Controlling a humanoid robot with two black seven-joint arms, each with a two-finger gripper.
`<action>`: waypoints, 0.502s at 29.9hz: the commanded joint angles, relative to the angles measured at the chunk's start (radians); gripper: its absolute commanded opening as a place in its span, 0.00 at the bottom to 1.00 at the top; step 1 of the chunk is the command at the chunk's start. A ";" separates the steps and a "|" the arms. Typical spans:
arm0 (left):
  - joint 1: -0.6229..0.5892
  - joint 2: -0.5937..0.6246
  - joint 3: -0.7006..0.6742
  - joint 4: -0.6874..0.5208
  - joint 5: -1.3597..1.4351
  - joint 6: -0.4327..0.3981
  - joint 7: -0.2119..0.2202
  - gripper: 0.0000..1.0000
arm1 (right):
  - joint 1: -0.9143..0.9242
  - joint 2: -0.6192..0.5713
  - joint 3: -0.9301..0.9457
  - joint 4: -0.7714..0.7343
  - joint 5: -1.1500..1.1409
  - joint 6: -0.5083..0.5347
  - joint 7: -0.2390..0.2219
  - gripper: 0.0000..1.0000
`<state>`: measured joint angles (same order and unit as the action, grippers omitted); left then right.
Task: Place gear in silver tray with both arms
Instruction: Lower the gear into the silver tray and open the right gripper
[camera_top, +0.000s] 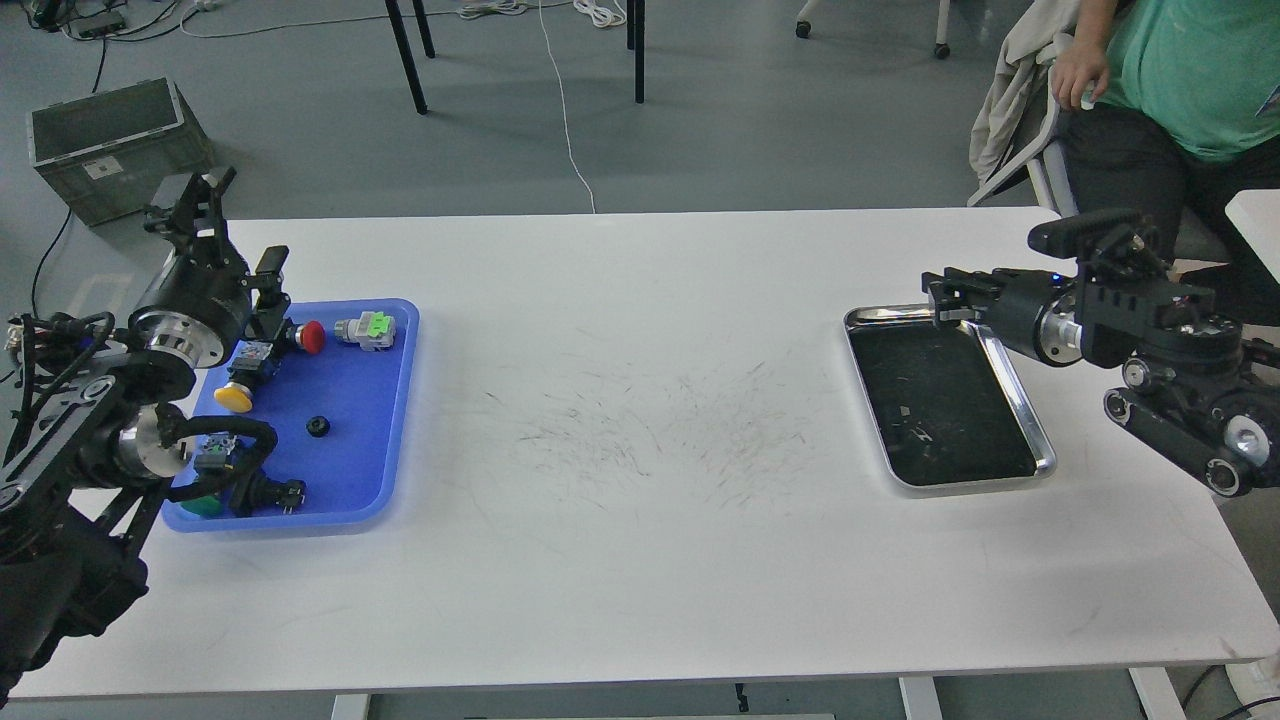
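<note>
Head view, left gripper (268, 290) over blue tray (390, 400), right gripper (940, 297) at silver tray (1000, 350); left jaws open, right jaw state unclear

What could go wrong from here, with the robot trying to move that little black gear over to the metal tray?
1. The gear is small and dark, lying in the blue tray among bulkier switches such as the red button; the left gripper might grab or bump a neighbour instead.
2. The silver tray sits far across the table, so the gear could slip during a handover.
3. The right gripper hangs by the tray's rim and could nudge it.
</note>
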<state>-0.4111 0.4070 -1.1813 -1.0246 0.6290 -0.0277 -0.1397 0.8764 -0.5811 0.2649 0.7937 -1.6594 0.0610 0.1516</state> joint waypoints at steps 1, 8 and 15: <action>0.000 -0.002 0.000 0.000 0.000 0.000 0.000 0.98 | -0.040 0.036 -0.010 -0.074 0.061 -0.016 0.020 0.02; -0.008 0.000 0.006 0.000 0.005 0.000 0.002 0.98 | -0.106 0.124 -0.018 -0.157 0.066 -0.067 0.020 0.02; -0.015 -0.004 0.040 0.000 0.001 0.002 0.002 0.98 | -0.108 0.199 -0.067 -0.222 0.067 -0.122 0.020 0.02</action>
<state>-0.4258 0.4052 -1.1444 -1.0252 0.6322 -0.0264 -0.1381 0.7689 -0.4086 0.2042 0.5871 -1.5929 -0.0455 0.1722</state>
